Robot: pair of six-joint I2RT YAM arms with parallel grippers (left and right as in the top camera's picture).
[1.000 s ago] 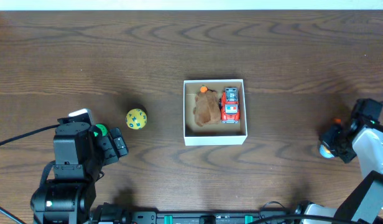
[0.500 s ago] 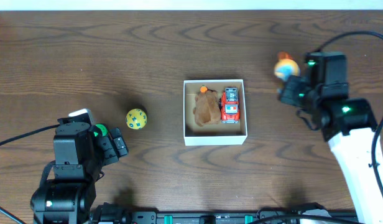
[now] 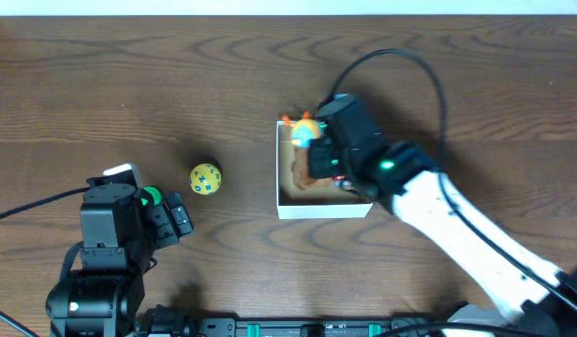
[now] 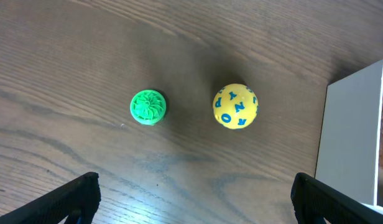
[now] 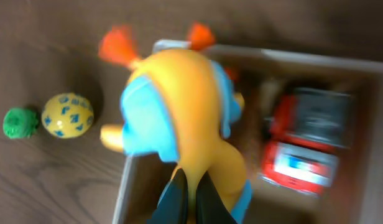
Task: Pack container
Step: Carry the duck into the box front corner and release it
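The container [image 3: 321, 208] is a small white box with a tan-brown inside, at the table's middle; it also shows in the right wrist view [image 5: 124, 186] and the left wrist view [image 4: 350, 130]. A brown plush [image 3: 298, 173] and a red toy truck [image 5: 306, 146] lie in it. My right gripper [image 5: 190, 190] is shut on an orange and blue toy [image 5: 179, 118] and holds it above the box's far left corner [image 3: 305, 128]. A yellow ball with blue letters [image 3: 205, 178] and a green ridged toy [image 4: 147, 107] lie left of the box. My left gripper [image 4: 191, 205] is open and empty near them.
The dark wooden table [image 3: 129, 84] stretches around the box. The right arm [image 3: 438, 215] reaches across from the front right over the box's right side. The left arm's base [image 3: 106, 243] stands at the front left.
My right gripper has swung with the orange and blue toy from the far right of the table leftwards to above the box. The left arm has not moved.
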